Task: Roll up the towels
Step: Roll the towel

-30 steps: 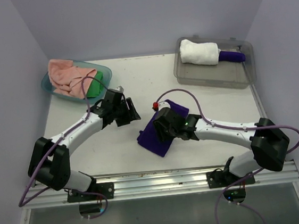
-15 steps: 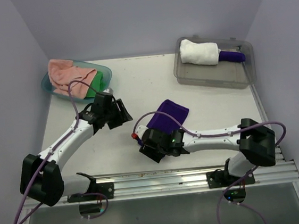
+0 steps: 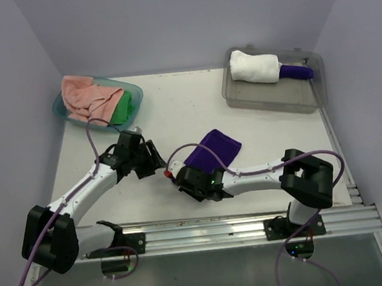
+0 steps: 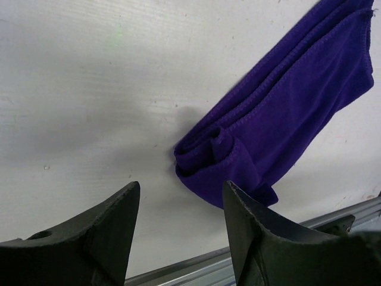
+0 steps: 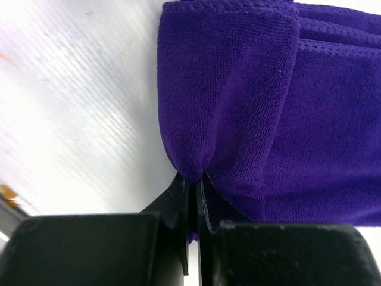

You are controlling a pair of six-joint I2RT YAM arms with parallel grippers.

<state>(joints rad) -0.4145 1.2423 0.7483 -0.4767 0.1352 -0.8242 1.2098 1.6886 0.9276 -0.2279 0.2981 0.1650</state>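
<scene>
A dark purple towel (image 3: 213, 150) lies folded in a long strip on the table's middle, running from far right to near left. My right gripper (image 3: 189, 179) is at its near-left end, jaws shut on a pinch of the folded edge (image 5: 196, 161). In the right wrist view the cloth (image 5: 268, 95) bulges out just above the closed jaws. My left gripper (image 3: 155, 163) hovers just left of that same end, open and holding nothing. In the left wrist view the curled end of the towel (image 4: 226, 161) sits just beyond the left gripper (image 4: 181, 189).
At the far left a teal tub (image 3: 61, 110) holds a pink towel (image 3: 87, 96) and a green towel (image 3: 125, 106). At the far right a clear grey tray (image 3: 275, 98) holds a rolled white towel (image 3: 255, 66) and a purple roll (image 3: 297, 72). A metal rail (image 3: 207, 229) runs along the near edge.
My right gripper slid off the towel's middle to its near-left end and closed on the edge. The left gripper swung nearer and slightly left, still open.
</scene>
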